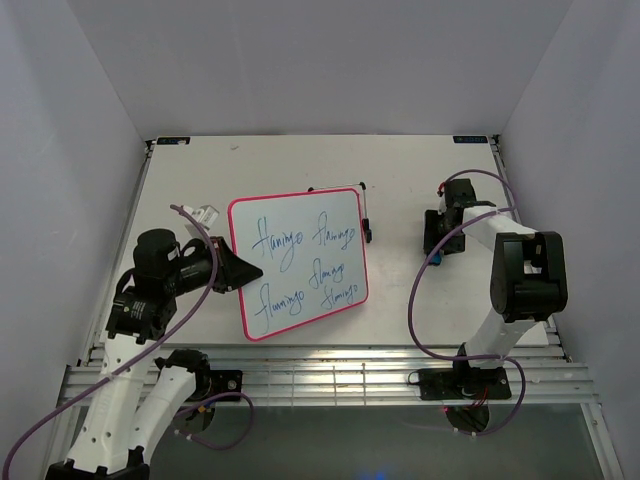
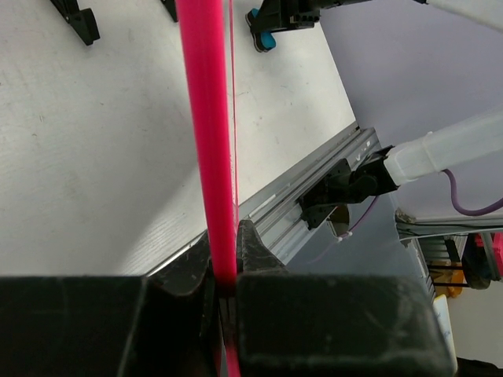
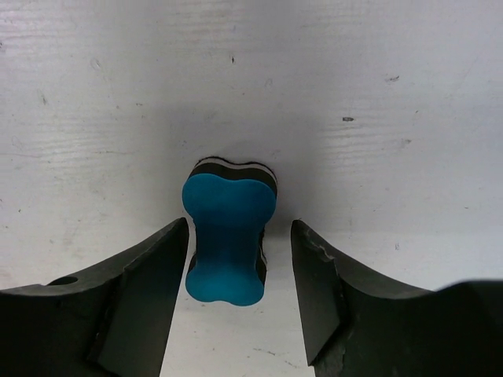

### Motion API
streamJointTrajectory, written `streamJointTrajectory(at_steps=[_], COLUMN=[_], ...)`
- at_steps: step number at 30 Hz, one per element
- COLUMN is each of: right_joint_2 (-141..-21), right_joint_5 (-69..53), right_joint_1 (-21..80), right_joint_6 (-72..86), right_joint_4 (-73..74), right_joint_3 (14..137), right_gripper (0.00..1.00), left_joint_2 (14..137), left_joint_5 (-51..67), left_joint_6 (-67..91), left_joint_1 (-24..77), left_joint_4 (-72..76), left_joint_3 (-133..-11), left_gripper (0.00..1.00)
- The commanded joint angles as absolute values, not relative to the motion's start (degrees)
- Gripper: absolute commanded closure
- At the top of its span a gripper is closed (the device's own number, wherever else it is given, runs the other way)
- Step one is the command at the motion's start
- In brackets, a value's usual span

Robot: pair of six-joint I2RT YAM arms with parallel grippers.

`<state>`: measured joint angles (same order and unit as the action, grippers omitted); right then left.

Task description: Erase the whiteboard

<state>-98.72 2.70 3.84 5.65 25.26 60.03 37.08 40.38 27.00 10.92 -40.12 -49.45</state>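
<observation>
Whiteboard (image 1: 300, 262) with blue writing at mid table (image 1: 400, 180), left edge clamped in left tool (image 1: 240, 270), left arm bent high beside it, right tool (image 3: 240, 232) spread wide astride blue eraser (image 3: 228, 259), right arm reaching forward

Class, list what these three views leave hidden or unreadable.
- Left wrist: whiteboard seen edge-on, so its writing is out of sight.
- Top external: wire stand mostly hidden behind the whiteboard.
- Top external: eraser almost wholly covered by the right gripper.

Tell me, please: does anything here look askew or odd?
The white rectangular whiteboard with pink frame is crooked to the table edges, its left rim clamped in the left gripper. Nothing looks spilled or damaged.
</observation>
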Motion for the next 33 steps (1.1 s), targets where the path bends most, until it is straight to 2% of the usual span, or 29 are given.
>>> streamJointTrajectory(at_steps=[1, 9, 21, 25, 28, 33], right_joint_2=[-99.32, -98.79, -96.07, -92.04, -88.0, -78.68], right_joint_5=[3.69, 4.57, 5.1, 4.92, 3.35, -3.68], right_joint_1=[4.04, 4.13, 4.39, 4.75, 5.27, 14.21], right_joint_6=[7.21, 7.65, 7.82, 7.91, 7.91, 7.91], right_joint_4=[23.03, 23.12, 23.38, 24.61, 25.31, 24.44], right_joint_3=[61.96, 61.52, 60.29, 60.21, 60.03, 58.71], right_gripper=[0.4, 0.46, 0.63, 0.65, 0.7, 0.71], left_joint_2=[35.59, 35.77, 36.12, 36.91, 37.96, 40.34], left_joint_5=[44.3, 42.19, 41.31, 41.92, 42.1, 41.13], left_joint_6=[26.46, 25.49, 24.08, 24.17, 24.17, 24.78], left_joint_1=[11.07, 11.08, 11.08, 11.08, 11.07, 11.16], left_joint_4=[-33.84, -35.33, -35.6, -35.07, -34.37, -31.47], left_joint_3=[-50.01, -48.78, -46.85, -45.97, -45.44, -43.6], left_gripper=[1.0, 1.0, 1.0, 1.0, 1.0, 1.0])
